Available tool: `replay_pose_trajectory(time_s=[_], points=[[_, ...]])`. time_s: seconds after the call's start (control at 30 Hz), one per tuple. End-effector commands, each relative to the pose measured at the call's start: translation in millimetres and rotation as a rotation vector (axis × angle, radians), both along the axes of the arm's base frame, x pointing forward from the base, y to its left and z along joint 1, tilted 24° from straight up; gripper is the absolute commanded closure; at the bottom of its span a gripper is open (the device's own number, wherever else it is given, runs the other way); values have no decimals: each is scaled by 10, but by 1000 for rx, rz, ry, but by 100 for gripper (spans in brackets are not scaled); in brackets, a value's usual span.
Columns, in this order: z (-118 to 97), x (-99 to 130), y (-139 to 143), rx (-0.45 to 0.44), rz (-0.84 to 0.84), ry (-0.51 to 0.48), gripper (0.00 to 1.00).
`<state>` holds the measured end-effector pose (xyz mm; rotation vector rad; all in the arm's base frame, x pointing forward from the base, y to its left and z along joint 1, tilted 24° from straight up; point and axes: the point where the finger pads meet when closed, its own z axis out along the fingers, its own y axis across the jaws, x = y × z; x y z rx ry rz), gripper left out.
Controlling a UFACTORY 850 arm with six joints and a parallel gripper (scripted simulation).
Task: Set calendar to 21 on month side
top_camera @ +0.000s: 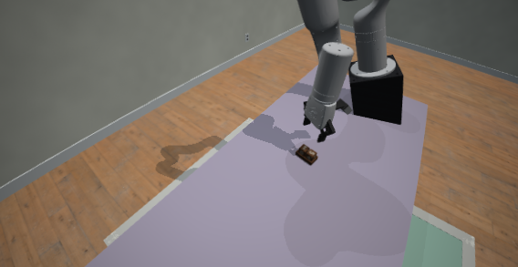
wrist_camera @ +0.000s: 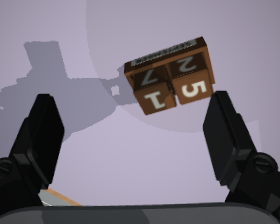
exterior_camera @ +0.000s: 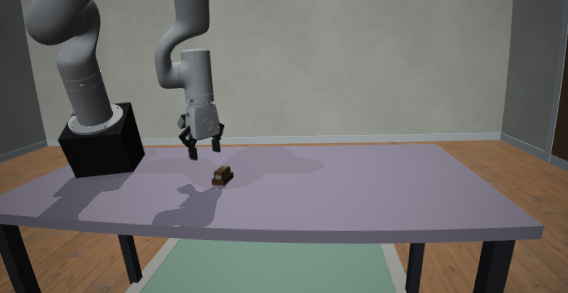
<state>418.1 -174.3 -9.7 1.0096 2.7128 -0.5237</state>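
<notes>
On a lilac table (top_camera: 255, 212) (exterior_camera: 350, 193) (wrist_camera: 101, 175), the calendar (top_camera: 306, 154) (exterior_camera: 222, 176) (wrist_camera: 153, 100) sits beyond the empty, wide-open hand (top_camera: 319, 130) (exterior_camera: 204, 155) (wrist_camera: 133, 110), which should square itself to one cube before descending, sparing its neighbour.

Two cubes (wrist_camera: 154, 98) sit adjacent in the tray (top_camera: 310, 162) (exterior_camera: 218, 182) (wrist_camera: 128, 71)
</notes>
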Motion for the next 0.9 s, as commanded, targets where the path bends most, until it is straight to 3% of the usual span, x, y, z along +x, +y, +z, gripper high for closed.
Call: replay_pose_trajectory(time_s=[0.0, 0.87], points=[[-175, 25, -79, -1, 1, -3, 0], [-240, 31, -108, -1, 1, -3, 0]])
